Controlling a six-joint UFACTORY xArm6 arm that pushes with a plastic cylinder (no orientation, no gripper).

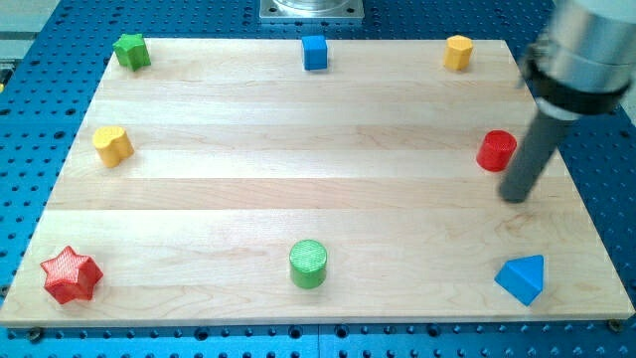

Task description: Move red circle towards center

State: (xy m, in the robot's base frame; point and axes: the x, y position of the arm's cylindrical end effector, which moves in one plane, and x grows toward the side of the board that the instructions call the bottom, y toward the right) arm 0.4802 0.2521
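Observation:
The red circle block [496, 150] stands near the right edge of the wooden board [318, 179], a little above mid-height. My tip [515, 197] rests on the board just below and slightly right of the red circle, close to it. The dark rod rises up and to the right from the tip toward the view's top right. I cannot tell whether the rod touches the block.
Other blocks: green star [131, 50] top left, blue cube [315, 52] top middle, yellow hexagon [458, 52] top right, yellow cylinder [112, 145] left, red star [71, 274] bottom left, green cylinder [308, 264] bottom middle, blue triangle [523, 278] bottom right.

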